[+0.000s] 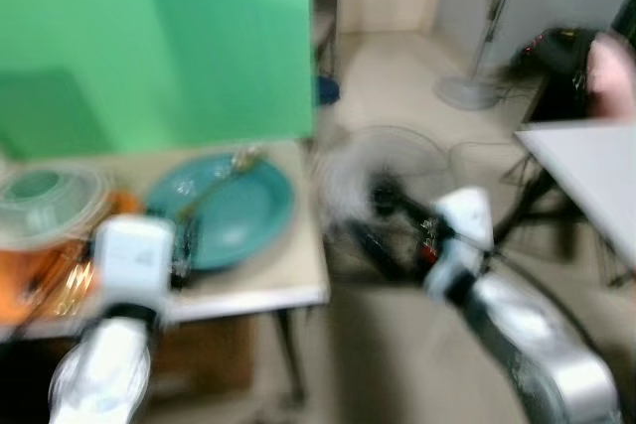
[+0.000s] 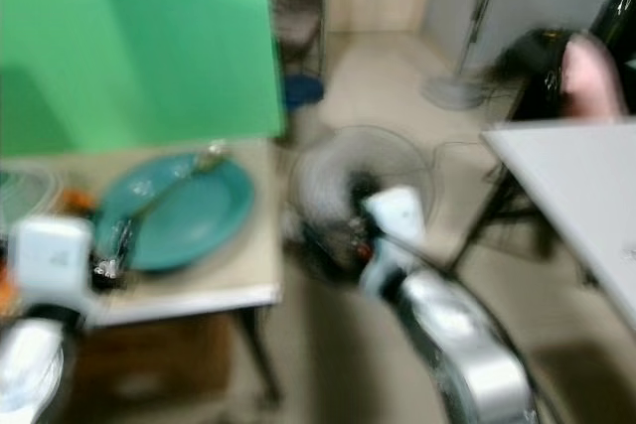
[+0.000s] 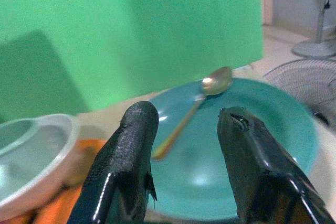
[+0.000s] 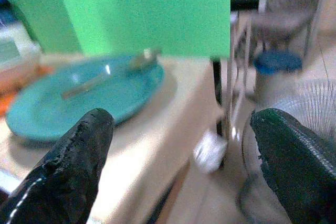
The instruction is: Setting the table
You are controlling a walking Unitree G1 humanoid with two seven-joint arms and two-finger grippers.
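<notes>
One teal plate (image 1: 234, 208) sits on the beige table (image 1: 298, 280) in front of a green screen (image 1: 149, 37), with one spoon (image 3: 197, 100) lying across it, bowl end toward the screen. Beside the plate stands one clear bowl (image 1: 45, 201) on something orange (too blurred to name). The left claw (image 3: 186, 145) hovers at the plate's near edge, fingers apart and empty. The right claw (image 4: 181, 166) hangs off the table's end, fingers wide apart, above one floor fan (image 1: 383, 181).
</notes>
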